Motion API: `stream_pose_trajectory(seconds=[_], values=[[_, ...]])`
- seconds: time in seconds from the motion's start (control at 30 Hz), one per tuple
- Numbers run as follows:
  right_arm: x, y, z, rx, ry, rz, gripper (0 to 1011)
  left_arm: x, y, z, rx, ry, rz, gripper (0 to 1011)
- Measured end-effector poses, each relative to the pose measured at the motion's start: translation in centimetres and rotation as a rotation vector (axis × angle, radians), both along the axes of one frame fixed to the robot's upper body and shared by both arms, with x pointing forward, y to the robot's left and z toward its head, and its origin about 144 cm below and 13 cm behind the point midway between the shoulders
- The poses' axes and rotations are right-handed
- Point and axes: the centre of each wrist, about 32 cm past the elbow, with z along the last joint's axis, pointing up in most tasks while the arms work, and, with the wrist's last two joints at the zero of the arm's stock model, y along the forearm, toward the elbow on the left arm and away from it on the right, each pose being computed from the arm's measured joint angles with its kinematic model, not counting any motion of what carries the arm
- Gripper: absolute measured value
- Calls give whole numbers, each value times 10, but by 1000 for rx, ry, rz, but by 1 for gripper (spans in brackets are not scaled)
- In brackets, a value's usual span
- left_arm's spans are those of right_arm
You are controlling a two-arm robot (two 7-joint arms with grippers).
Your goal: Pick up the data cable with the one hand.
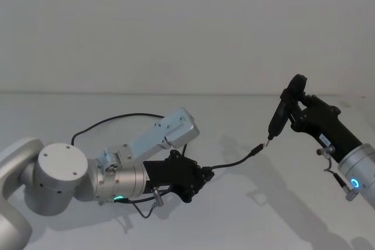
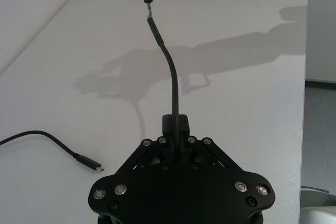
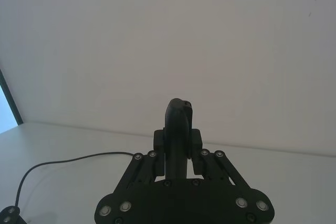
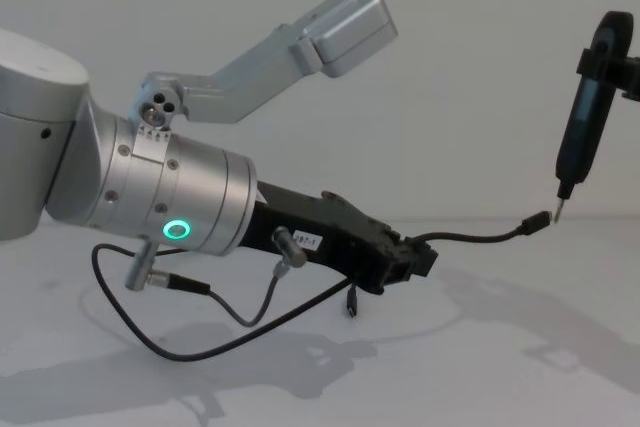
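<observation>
White tabletop (image 1: 246,215), plain white wall (image 1: 176,27); left gripper (image 1: 206,175) clamped on data cable (image 1: 235,163) (right gripper (image 1: 295,111) clasping slim black tool (image 1: 278,116)).

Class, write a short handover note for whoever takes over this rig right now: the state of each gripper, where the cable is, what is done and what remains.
Left gripper: shut on the data cable near one end, low over the table. The short stretch beyond the fingers arches upward.
Right gripper: shut on a slim black tool, raised on the right, tip down.
Cable: the free plug is close to the tool's tip, with a small gap. The rest trails across the table, and the other plug lies flat.
Done: grasp taken.
Left: probably lifting the whole cable clear.
</observation>
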Motion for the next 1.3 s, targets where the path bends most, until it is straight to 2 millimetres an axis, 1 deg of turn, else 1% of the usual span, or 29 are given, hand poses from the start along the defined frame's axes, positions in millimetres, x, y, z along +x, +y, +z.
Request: stream_pose_trajectory(seconds=[0.67,1.3], values=[[-2,1,-2,-8,-5,9,279,0,0,0,0,0,0,36],[1,1,-2,-57,-33,10,279,0,0,0,0,0,0,36]])
